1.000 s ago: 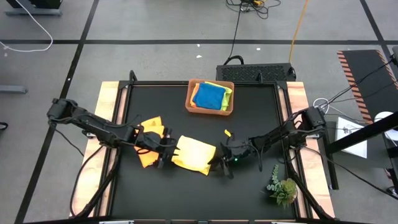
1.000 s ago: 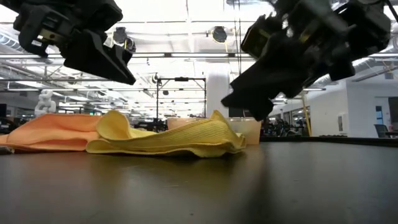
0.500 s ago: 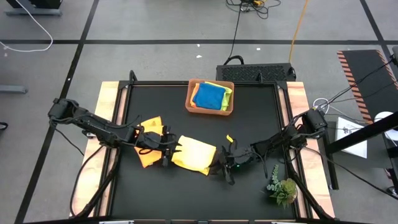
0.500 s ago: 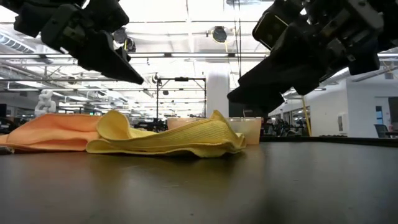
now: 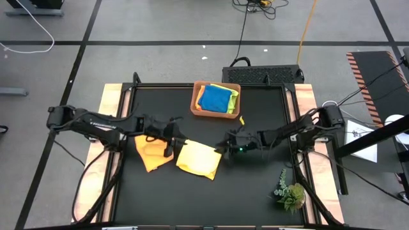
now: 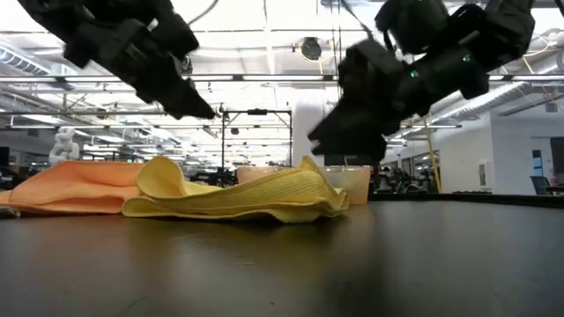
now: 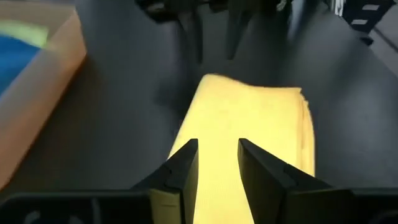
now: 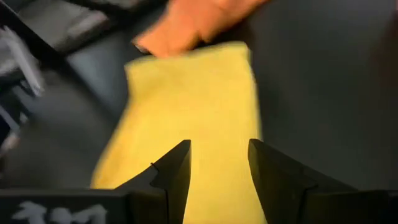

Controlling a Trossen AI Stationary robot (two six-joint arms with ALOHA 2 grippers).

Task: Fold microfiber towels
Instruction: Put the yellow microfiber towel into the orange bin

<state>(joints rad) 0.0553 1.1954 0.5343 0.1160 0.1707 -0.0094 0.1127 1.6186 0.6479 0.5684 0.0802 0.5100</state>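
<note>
A soft yellow microfiber towel (image 5: pixel 199 159) lies folded over on itself, roughly in the middle of the black-topped table (image 5: pixel 255 185) and a little toward its near edge, with a crumpled orange microfiber towel (image 5: pixel 151 152) just beside it toward the table's left edge, the two touching or nearly so. The left gripper (image 5: pixel 171 139) hangs in the air above the yellow towel's far left corner, its two dark fingers (image 7: pixel 180 171) parted with a gap between them and nothing in it; the yellow cloth shows clear through that gap in the left wrist view. The right gripper (image 5: pixel 228 143) hangs above the towel's far right corner, also released and empty, its fingers (image 8: pixel 174 168) apart over the yellow cloth. Both sit clear of the fabric, as the low view shows daylight between them and the towel. That placement, one gripper to each far corner, suits either stepping away from a fold just laid or lining up for another; I judge the towel looks about finished, though its edges are loose and puffed. At the far edge of the table, a rectangular terracotta-brown tray (image 5: pixel 196 110) holds a blue towel (image 5: pixel 214 99) on top of a lime green one (image 5: pixel 233 97) and an orange one, presumably the stack where folded towels belong. A small green plant sprig (image 5: pixel 291 193) sits by the near right corner, well apart from the work.
</note>
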